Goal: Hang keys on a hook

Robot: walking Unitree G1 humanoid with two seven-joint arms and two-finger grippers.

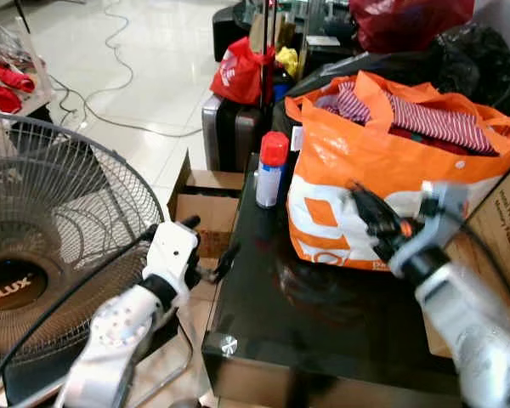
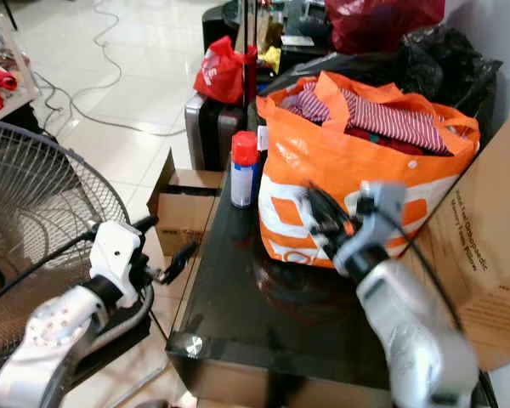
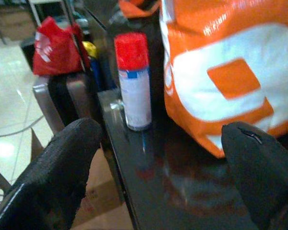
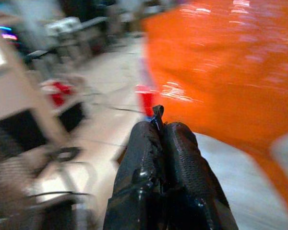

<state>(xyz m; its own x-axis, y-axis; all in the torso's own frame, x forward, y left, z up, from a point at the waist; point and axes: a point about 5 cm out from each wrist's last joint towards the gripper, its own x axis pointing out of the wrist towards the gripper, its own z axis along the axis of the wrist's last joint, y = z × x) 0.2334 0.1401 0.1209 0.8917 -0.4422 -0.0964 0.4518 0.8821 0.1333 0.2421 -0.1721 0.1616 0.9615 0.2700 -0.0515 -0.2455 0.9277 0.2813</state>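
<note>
Nearest the head camera, at three o'clock, the right gripper [image 4: 159, 125] has its black fingers pressed together on a thin dark sliver (probably the keys [image 4: 157, 112]), which points straight out past the fingertips along their line. So slight a pinch could let them slip. At seven o'clock the left gripper [image 3: 158, 163] hangs spread wide before the glossy black table [image 1: 323, 323].

The robot's left silver arm [image 1: 110, 340] has a rounded, perforated metal joint and a white boxy wrist, with a black cable running along it. Its right silver arm [image 1: 467, 323] has a smooth grey shell, a black collar and a thin black cable. Textured black rubbery fingers [image 3: 48, 177] end each arm.
</note>
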